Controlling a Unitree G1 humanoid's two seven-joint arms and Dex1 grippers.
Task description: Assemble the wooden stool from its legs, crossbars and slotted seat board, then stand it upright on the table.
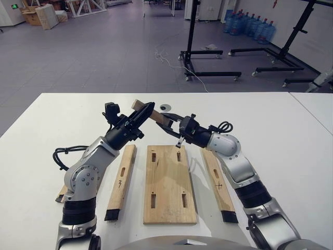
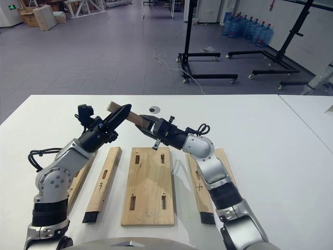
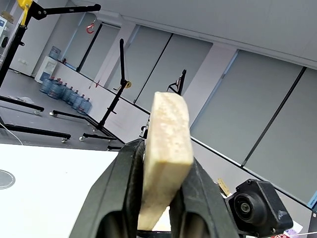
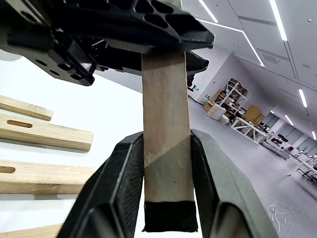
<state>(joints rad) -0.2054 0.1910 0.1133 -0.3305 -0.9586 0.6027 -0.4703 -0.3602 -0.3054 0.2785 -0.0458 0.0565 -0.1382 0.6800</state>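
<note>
You have 1 wooden crossbar [image 2: 135,118] held in the air above the table [image 2: 270,135], just behind the seat board [image 2: 148,192]. Your left gripper [image 2: 125,112] is clamped on its bare end. Your right gripper [image 2: 148,121] is clamped near the black-capped end, with 2 fingers [image 4: 118,178] pressing its sides.

Not much to read here tbh: a handwritten 3 on the pale slotted wooden plank with a black end [image 2: 101,183], plus a plus-like scribble on the matching plank [image 2: 200,185] across the flat wooden seat board [image 2: 148,187].

Elbows out, left claw [image 1: 147,110] and right claw [image 1: 162,119] nearly tip to tip (both tight on one wooden crossbar [image 1: 138,104]).
</note>
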